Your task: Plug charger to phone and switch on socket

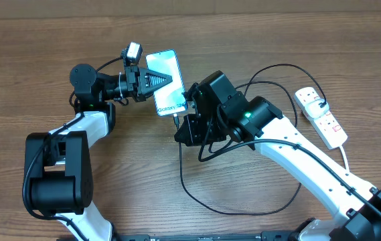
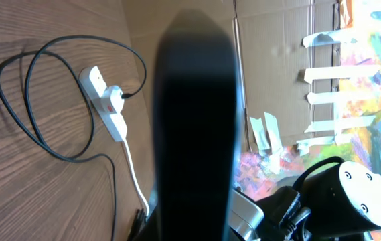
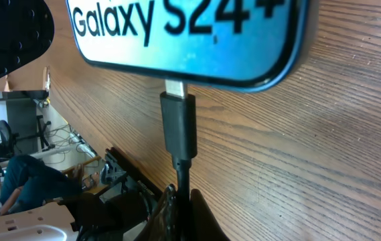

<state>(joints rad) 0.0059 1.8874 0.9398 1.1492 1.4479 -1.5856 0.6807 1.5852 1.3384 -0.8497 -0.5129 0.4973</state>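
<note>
The phone (image 1: 161, 62), its light blue screen reading "Galaxy S24", is held tilted off the table by my left gripper (image 1: 163, 80), shut on its front and back. In the left wrist view the phone's dark back (image 2: 193, 114) fills the middle and hides the jaws. My right gripper (image 3: 183, 204) is shut on the charger cable just behind its black connector (image 3: 179, 130). The connector's metal tip (image 3: 175, 88) meets the phone's lower edge (image 3: 197, 70), with a short bit of metal showing. The charger's thin cable (image 1: 207, 206) loops over the table to the white socket (image 1: 329, 124) at the right.
The socket (image 2: 104, 99) has red switches, a white plug in one outlet and a white cord trailing to the table edge. Loops of charger cable (image 2: 39, 137) lie between it and the arms. Cardboard and clutter stand beyond the table.
</note>
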